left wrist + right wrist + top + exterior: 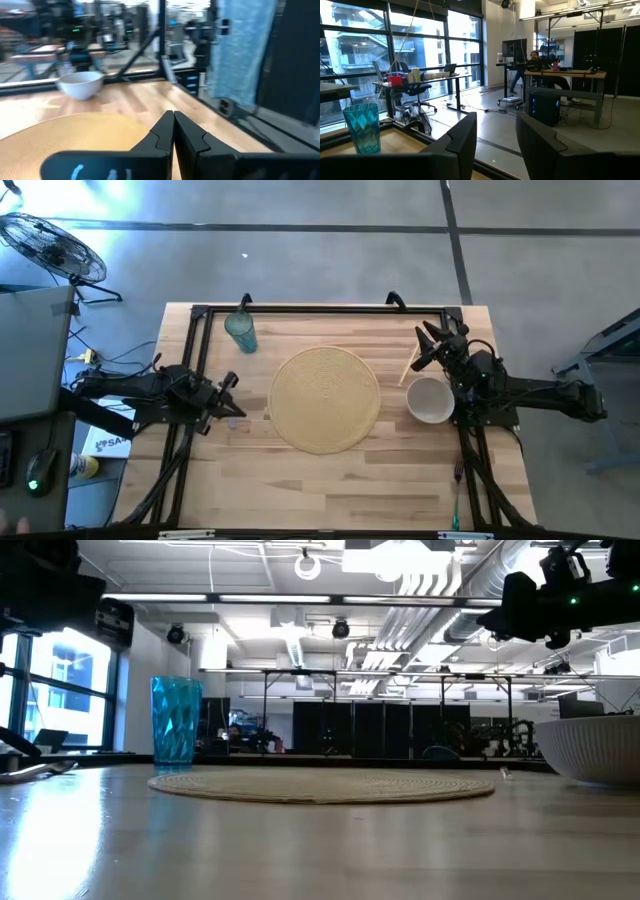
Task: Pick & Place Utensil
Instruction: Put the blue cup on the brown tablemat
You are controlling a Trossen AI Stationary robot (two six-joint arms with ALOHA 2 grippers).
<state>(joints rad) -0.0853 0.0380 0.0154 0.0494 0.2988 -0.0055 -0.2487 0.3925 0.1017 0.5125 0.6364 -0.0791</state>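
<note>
A pale wooden utensil (409, 366) lies flat on the table between the round woven placemat (325, 400) and the white bowl (430, 401). My right gripper (430, 343) is open and raised just beside the utensil's far end, touching nothing; in its wrist view the right gripper (495, 122) looks out past the table. My left gripper (231, 381) is shut and empty, raised near the placemat's left rim; the left gripper (173, 120) shows its fingers together. A small metal utensil (235, 423) lies on the table under it, also seen as the metal utensil (35, 771).
A blue faceted cup (241, 331) stands near the table's far edge left of centre. The bowl (595, 748) stands right of the placemat (320, 785). A green-handled utensil (457, 492) lies near the right near corner. A black frame (320, 310) runs along the far edge and sides.
</note>
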